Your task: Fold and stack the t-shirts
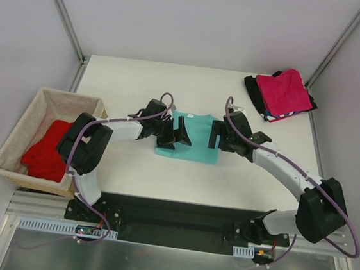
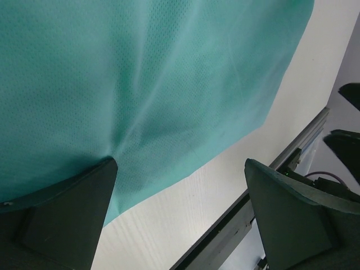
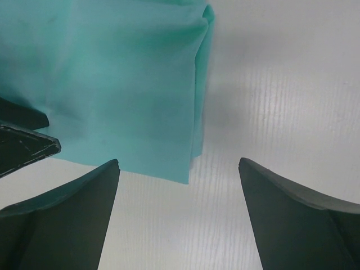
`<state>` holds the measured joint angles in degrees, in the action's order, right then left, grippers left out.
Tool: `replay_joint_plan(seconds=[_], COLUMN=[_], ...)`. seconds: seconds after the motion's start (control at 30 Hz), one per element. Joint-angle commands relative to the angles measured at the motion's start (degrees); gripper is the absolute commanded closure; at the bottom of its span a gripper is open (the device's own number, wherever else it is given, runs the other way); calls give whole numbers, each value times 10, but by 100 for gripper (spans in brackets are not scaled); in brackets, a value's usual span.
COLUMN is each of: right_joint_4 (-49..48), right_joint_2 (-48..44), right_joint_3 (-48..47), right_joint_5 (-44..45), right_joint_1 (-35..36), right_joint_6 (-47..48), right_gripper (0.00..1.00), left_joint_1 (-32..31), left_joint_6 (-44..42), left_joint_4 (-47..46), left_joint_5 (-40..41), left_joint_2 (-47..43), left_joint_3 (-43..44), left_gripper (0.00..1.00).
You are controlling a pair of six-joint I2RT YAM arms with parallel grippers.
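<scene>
Table (image 1: 131,175): white, with pale walls on three sides and metal posts at the far corners.
Teal shirt (image 1: 195,140): lay flat as a folded rectangle near the table's middle, between the two grippers; the wrist views showed a fine mesh weave (image 2: 140,84) and a doubled edge along one side (image 3: 129,84).
Left gripper (image 1: 179,135): jaws spread wide and holding nothing, low over the teal shirt's left side; in its own view (image 2: 180,163) one finger (image 2: 73,208) sat at the cloth's edge, where the fabric puckered, and the other stood over bare table.
Right gripper (image 1: 218,136): released and wide apart, at the shirt's right side; from its wrist (image 3: 179,163) the shirt's corner lay between the fingers, closer to one of them, and nothing was gripped.
Pink shirt (image 1: 289,92): folded, on top of a pile at the far right corner.
Black shirt (image 1: 254,90): lower in that pile, showing at its left.
Striped shirt (image 1: 278,116): only an edge visible under the pink.
Basket (image 1: 35,103): wicker, cloth-lined, off the table's left edge.
Red shirt (image 1: 48,150): crumpled inside the basket.
</scene>
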<state>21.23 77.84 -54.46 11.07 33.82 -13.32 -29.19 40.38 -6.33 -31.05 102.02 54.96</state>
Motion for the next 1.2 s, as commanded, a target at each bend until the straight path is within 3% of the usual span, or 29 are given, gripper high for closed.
replay_joint_plan(seconds=[0.0, 0.3, 0.5, 0.73, 1.17], right_joint_4=[-39, -37, -49, -136, -258], right_joint_2=[25, 6, -35, -32, 32], right_joint_3=[10, 5, 10, 81, 145], right_joint_5=[-26, -18, -70, -162, -200], right_joint_1=[6, 50, 63, 60, 48], right_joint_6=[-31, -54, -86, -129, -151], right_gripper=[9, 10, 10, 10, 10], left_joint_1=[3, 3, 3, 3, 11], left_joint_6=[0, 17, 25, 34, 31], left_joint_4=[10, -16, -32, -49, -49], left_joint_5=[17, 20, 13, 2, -3], left_joint_2=[-18, -36, -36, -27, -42], left_joint_3=[-27, -58, -67, -71, -83], left_gripper=[1, 1, 1, 1, 1])
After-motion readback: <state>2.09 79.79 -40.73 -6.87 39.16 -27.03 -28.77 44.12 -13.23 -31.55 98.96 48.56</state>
